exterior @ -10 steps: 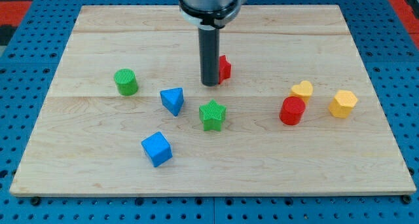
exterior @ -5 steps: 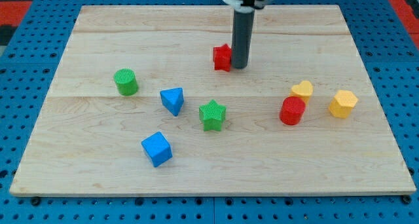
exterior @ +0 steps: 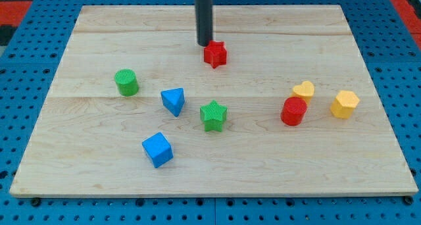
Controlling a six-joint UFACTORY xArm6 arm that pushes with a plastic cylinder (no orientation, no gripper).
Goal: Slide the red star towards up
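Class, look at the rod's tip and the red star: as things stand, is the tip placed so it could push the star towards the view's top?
Probably not yet. My tip sits at the red star's upper left, on its top side. No block bars the star's lower side, so the tip could likely circle round there.

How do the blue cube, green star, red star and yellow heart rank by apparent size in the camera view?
1. blue cube, the largest, though it also sits nearest the view's bottom.
2. green star.
3. red star and yellow heart look about alike; the heart is partly hidden by the red cylinder, so no ranking between them.
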